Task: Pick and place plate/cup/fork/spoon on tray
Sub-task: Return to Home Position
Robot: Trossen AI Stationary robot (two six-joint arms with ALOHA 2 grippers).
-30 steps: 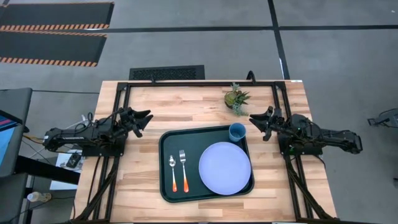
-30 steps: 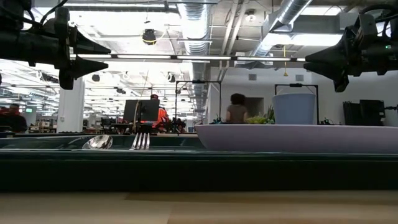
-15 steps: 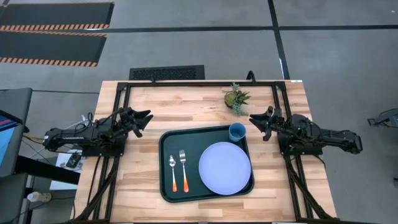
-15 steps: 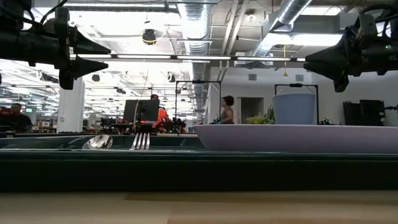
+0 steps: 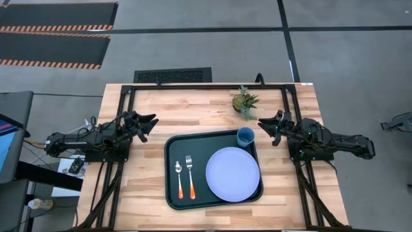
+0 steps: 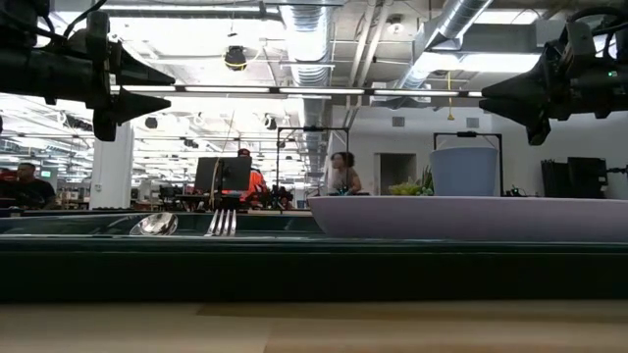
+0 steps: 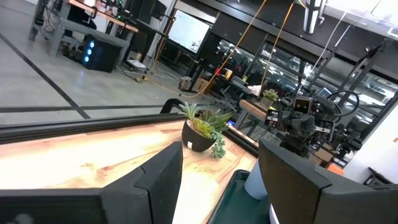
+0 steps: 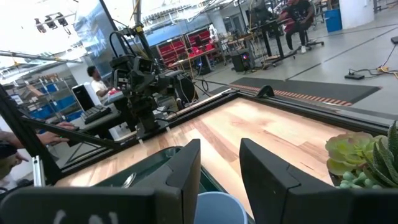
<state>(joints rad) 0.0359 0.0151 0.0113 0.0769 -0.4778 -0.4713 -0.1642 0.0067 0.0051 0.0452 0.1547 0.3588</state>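
Note:
The dark green tray (image 5: 172, 145) lies on the wooden table. On it rest the lavender-blue plate (image 5: 232, 173) at its right, the blue cup (image 5: 244, 136) upright in its far right corner, and the spoon (image 5: 179, 178) and fork (image 5: 190, 175) side by side at its left, orange handles toward the near edge. My left gripper (image 5: 151, 122) hovers open and empty beyond the tray's far left corner. My right gripper (image 5: 262, 125) hovers open and empty just right of the cup. The cup also shows in the right wrist view (image 8: 214, 207).
A small potted green plant (image 5: 244, 103) stands at the table's far edge, behind the cup. Black frame rails (image 5: 206, 85) run along the table's far and side edges. Bare wood lies left of the tray and along the near edge.

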